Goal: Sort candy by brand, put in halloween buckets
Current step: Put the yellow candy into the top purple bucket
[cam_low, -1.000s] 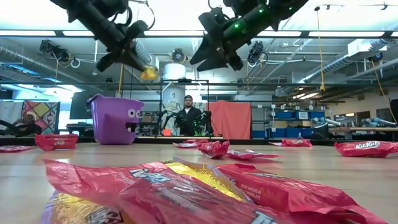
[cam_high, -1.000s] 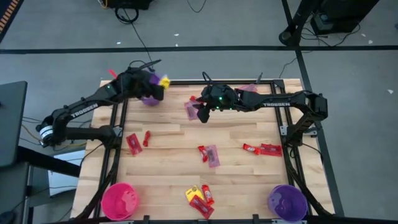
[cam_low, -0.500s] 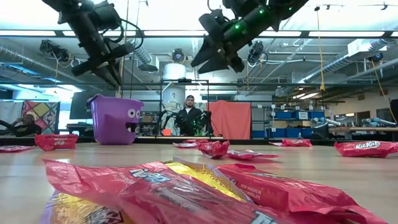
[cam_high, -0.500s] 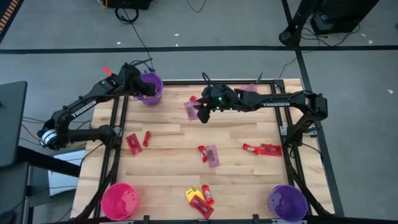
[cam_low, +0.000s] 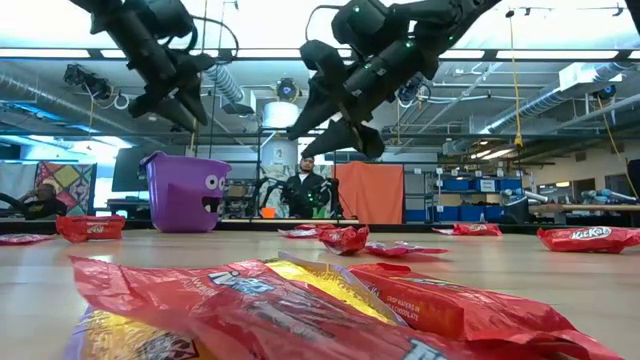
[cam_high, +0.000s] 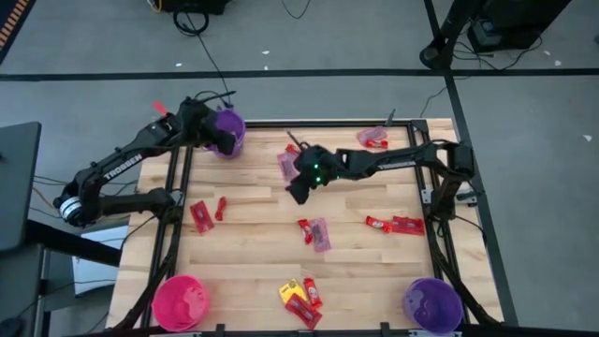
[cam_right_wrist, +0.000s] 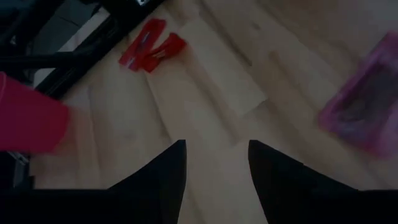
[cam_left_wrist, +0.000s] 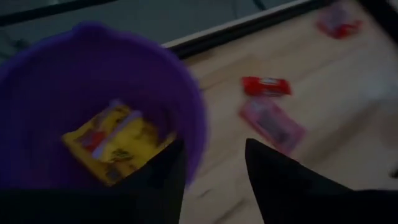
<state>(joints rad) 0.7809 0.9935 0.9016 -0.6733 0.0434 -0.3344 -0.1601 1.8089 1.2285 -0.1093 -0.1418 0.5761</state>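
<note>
The far-left purple bucket (cam_high: 227, 129) (cam_low: 185, 192) stands on the table's far left corner. My left gripper (cam_left_wrist: 211, 168) (cam_high: 223, 140) hangs open over its rim. A yellow packet (cam_left_wrist: 115, 142) lies inside on the bucket's bottom. My right gripper (cam_right_wrist: 214, 163) (cam_high: 293, 192) hovers open above bare wood near the table's middle, just near of a mauve packet (cam_high: 287, 166) (cam_right_wrist: 365, 111). The pink bucket (cam_high: 180, 302) and a second purple bucket (cam_high: 432, 304) stand at the near corners.
Red bars lie at the left (cam_high: 201, 215), centre (cam_high: 306, 229) and right (cam_high: 394, 225). A mauve packet (cam_high: 321, 235) lies at the centre, a mixed pile (cam_high: 300, 295) at the near edge, and more pieces (cam_high: 372, 138) at the far right. A person (cam_low: 303, 185) stands beyond the table.
My left gripper has moved toward the table's left edge, over the far-left purple bucket, and opened. The yellow packet it held has dropped into that bucket. My right gripper, still open, has moved toward the near edge, past the mauve packet.
</note>
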